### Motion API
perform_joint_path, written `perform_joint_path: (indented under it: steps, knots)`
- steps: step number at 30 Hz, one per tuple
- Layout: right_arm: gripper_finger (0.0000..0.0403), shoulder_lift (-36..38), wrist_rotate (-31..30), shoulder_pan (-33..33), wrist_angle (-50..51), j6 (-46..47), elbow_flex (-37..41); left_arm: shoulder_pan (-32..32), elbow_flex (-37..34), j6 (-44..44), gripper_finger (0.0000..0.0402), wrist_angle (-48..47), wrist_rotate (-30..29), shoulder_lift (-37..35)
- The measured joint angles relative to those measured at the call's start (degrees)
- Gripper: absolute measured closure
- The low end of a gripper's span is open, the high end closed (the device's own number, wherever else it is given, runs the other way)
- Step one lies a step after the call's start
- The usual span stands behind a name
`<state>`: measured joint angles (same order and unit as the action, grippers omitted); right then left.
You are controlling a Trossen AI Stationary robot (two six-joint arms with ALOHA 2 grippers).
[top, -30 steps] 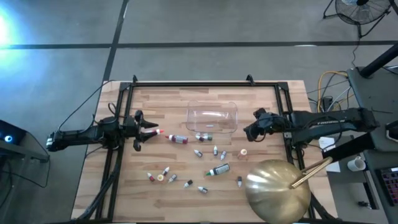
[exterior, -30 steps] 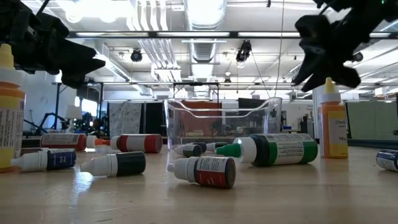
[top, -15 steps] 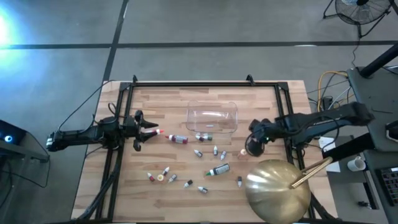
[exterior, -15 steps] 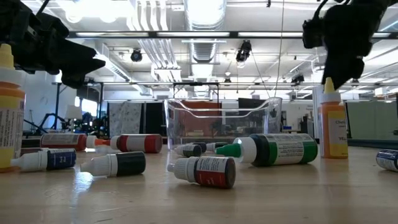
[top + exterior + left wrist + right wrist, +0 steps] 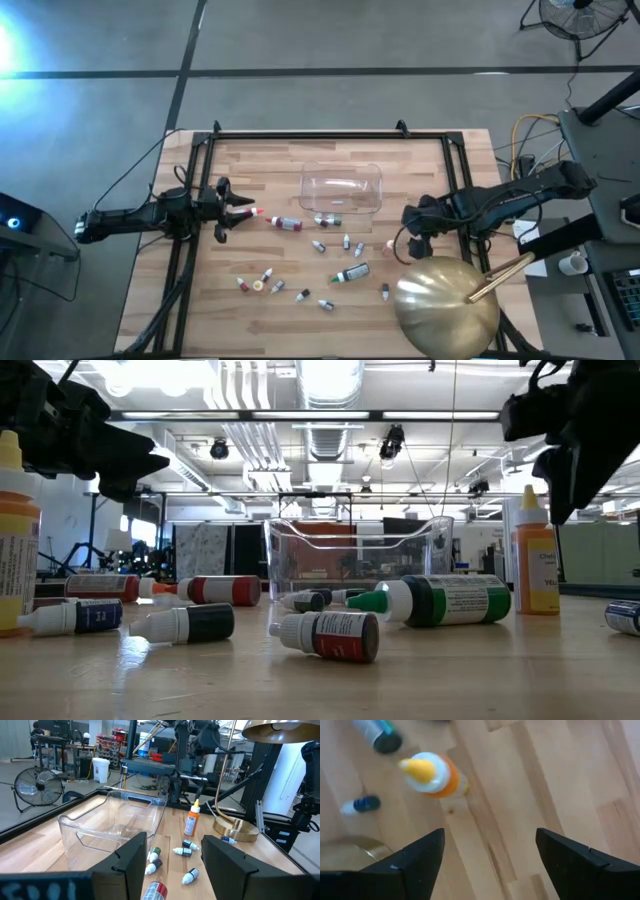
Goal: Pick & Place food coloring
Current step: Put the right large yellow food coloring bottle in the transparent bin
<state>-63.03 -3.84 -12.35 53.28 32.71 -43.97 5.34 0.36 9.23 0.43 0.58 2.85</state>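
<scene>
Several tiny food coloring bottles (image 5: 320, 262) lie scattered on the wooden table. One orange bottle (image 5: 391, 245) stands upright on its base, its yellow tip (image 5: 420, 768) up. My right gripper (image 5: 409, 238) hovers open just above and to the right of it, pointing steeply down. In the right wrist view the bottle sits ahead of the gripper (image 5: 490, 857), not between the fingers. In the low view that gripper (image 5: 575, 455) hangs above the orange bottle (image 5: 537, 560). My left gripper (image 5: 235, 210) waits open at the table's left, pointing level at a red-capped bottle (image 5: 257, 212).
A clear plastic tub (image 5: 341, 189) stands at the middle far side. A big gold dome (image 5: 447, 306) fills the near right corner, close to my right arm. A larger green-capped bottle (image 5: 352, 272) lies on its side near the table's centre. A black frame (image 5: 330, 134) rims the table.
My right gripper has moved toward the table's near edge, from beside the tub to over the orange bottle. It has tipped from slanting downward to pointing steeply down, has rolled, and has opened. No bottle has moved.
</scene>
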Motion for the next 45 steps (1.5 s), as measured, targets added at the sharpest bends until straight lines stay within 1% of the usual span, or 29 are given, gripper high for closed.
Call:
perform_joint_path:
  steps: [3,5,13,19,25,30,35,40,45]
  knots:
    - [0.0092,-2.0,-0.2,-1.0,-1.1,-4.8,0.1,0.0,0.0,0.0,0.0239,0.0,0.0,0.0]
    - [0.0094,-3.3,-0.1,-1.2,-2.3,-6.2,0.1,0.0,0.0,0.0,0.0239,0.0,0.0,0.0]
    - [0.0105,-6.2,-0.1,-1.2,-9.3,-6.4,-1.0,0.0,0.0,0.0,0.0239,0.0,0.0,0.0]
    - [0.0114,-8.4,-0.1,-1.1,-9.3,-9.8,-2.5,0.0,0.0,0.0,0.0239,0.0,0.0,0.0]
    - [0.0127,-12.2,0.9,-1.3,-9.3,-10.0,-4.6,0.0,0.0,0.0,0.0239,0.0,0.0,0.0]
    - [0.0151,-15.7,0.9,-1.3,-7.8,-10.2,-7.2,0.0,0.0,0.0,0.0239,0.0,0.0,0.0]
    - [0.0185,-18.3,0.9,-1.4,-2.7,-10.2,-10.1,0.0,0.0,0.0,0.0239,0.0,0.0,0.0]
    - [0.0217,-19.0,0.8,-1.4,-1.2,-10.2,-12.1,0.0,0.0,0.0,0.0239,0.0,0.0,0.0]
    - [0.0237,-18.9,0.8,-1.4,-1.2,-10.2,-13.2,0.0,0.0,0.0,0.0239,0.0,0.0,0.0]
